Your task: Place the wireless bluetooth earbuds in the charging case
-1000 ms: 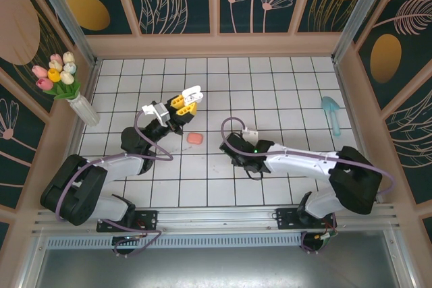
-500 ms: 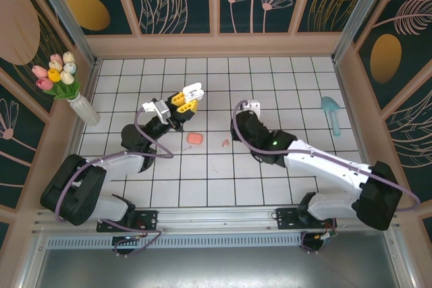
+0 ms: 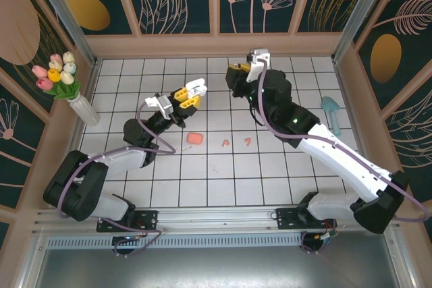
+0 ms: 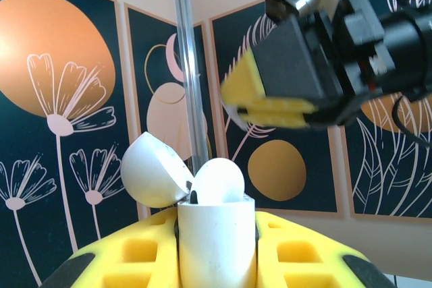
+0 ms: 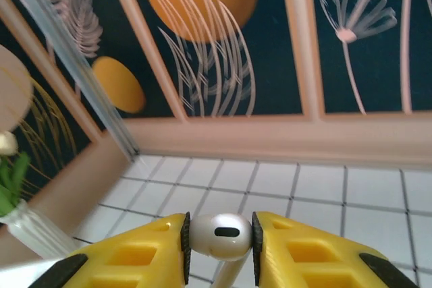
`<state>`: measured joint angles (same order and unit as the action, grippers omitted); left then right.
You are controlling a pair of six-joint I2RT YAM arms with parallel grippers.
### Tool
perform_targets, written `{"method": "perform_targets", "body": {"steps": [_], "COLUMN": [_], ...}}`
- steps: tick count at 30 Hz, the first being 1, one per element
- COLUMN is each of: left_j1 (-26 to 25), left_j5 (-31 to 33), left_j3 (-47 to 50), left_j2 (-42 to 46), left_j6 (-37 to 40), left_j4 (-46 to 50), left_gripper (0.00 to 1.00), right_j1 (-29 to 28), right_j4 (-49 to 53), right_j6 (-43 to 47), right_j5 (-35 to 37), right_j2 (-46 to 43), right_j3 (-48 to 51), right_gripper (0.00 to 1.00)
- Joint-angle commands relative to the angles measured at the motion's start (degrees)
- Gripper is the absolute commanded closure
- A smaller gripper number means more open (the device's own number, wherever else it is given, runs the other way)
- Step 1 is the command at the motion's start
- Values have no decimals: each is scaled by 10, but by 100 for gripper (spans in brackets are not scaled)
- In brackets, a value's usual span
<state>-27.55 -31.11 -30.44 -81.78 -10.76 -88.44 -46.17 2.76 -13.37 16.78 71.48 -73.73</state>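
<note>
My left gripper (image 3: 186,99) is shut on the white charging case (image 3: 194,90), held upright above the tiles. In the left wrist view the case (image 4: 216,241) sits between the yellow fingers (image 4: 128,254) with its lid (image 4: 152,179) hinged open to the left; a white rounded shape, perhaps an earbud (image 4: 219,180), shows in its mouth. My right gripper (image 3: 235,77) hangs raised just right of the case, shut on a white earbud (image 5: 219,234), stem downward. Two salmon-pink earbuds (image 3: 225,143) (image 3: 248,142) lie on the tiles.
A salmon-pink case (image 3: 195,137) rests on the floor left of the pink earbuds. A vase of tulips (image 3: 64,82) stands at the far left, a teal scoop (image 3: 331,111) at the far right. Patterned walls close in three sides.
My right arm has lifted off the floor and swung back and up toward the held case. The two pink earbuds it covered now show on the tiles. The left gripper has shifted slightly.
</note>
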Motion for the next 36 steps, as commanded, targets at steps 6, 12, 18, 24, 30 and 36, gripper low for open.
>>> {"method": "perform_targets", "body": {"steps": [6,12,18,24,30,36], "left_j1": [-4,-4,-4,-4,-4,-4], "left_j5": [-7,4,7,8,9,9], "left_j3": [-38,-48,-56,-62,-59,-59], "left_j2": [-24,-38,-50,-54,-52,-52], "left_j6": [-13,-21,-29,-36,-36,-35], "left_j4": [-20,-33,-45,-52,-52,-54], "left_gripper": [100,100,100,100,100,100], "right_j1": [6,6,6,8,10,10], "right_j4": [-43,-55,-61,-69,-76,-82], "right_j6": [13,-4,-18,-25,-31,-38], "right_j5": [-99,-125,-144,-155,-156,-178], "right_j2": [64,71,71,73,75,76], "right_j3": [-73,-67,-55,-40,-29,-18], "right_gripper": [68,68,68,68,68,69]}}
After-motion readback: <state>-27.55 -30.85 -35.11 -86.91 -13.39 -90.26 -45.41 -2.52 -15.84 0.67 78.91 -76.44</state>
